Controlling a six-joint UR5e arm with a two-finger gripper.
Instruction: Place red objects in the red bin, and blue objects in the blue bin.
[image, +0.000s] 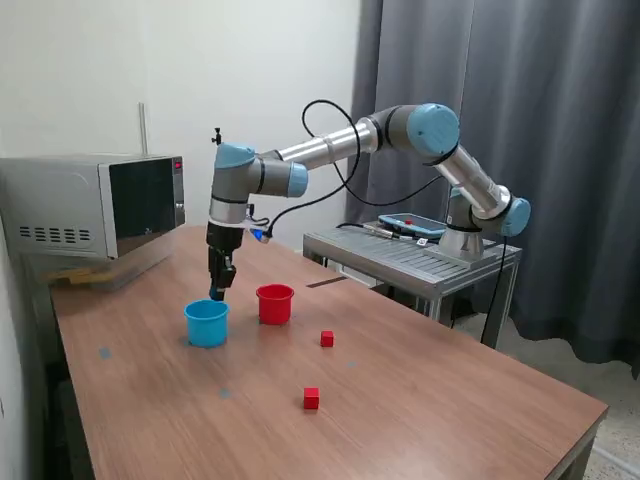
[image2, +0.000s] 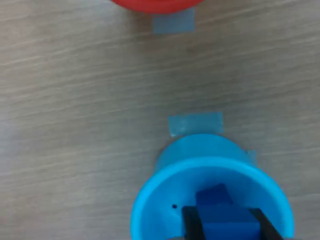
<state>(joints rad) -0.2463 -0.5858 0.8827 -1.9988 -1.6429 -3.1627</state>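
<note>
**Blue cube held over the blue cup**

Red cube (image: 311, 398) lies nearest on the wooden tabletop (image: 420, 400), a second red cube (image: 327, 339) farther back. Beyond them stand the blue cup (image: 207, 323) and red cup (image: 275, 304), side by side. Above the blue cup's mouth, the tool (image2: 231, 222) is clamped on a dark blue cube (image2: 229, 227); another blue cube (image2: 212, 194) lies inside
</note>
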